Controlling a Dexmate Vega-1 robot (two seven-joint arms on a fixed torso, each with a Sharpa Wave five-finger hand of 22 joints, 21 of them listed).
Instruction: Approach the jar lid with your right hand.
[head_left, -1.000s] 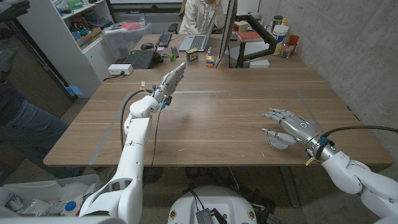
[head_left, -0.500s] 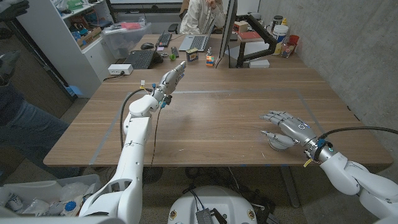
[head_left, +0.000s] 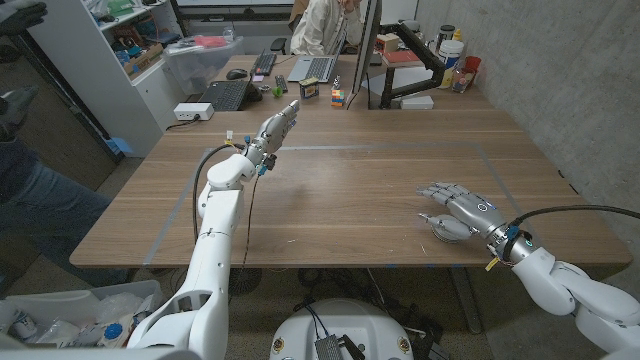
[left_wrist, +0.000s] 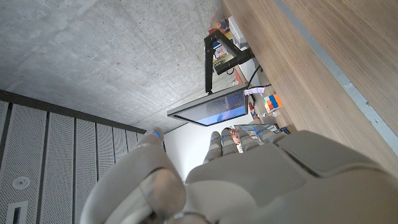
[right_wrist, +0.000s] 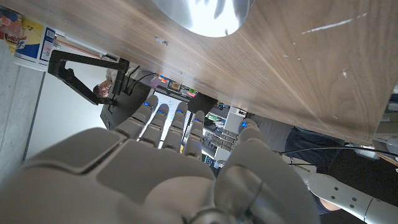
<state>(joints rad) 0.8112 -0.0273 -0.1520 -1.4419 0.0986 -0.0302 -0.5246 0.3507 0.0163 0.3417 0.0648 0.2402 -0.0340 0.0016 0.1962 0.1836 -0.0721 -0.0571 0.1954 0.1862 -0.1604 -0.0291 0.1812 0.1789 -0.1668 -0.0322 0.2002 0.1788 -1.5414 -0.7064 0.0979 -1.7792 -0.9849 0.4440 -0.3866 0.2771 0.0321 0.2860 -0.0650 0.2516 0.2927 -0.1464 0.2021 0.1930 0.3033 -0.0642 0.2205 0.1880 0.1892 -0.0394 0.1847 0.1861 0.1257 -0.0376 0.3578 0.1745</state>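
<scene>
Since the earlier frame the right hand (head_left: 462, 208) has come down a little over the round silvery metal jar lid (head_left: 443, 229), which lies on the wooden table (head_left: 360, 190). Its fingers are spread wide, holding nothing, just above the lid. The left hand (head_left: 277, 127) stays raised, well apart from the lid toward the far left, fingers straight and together, empty.
</scene>
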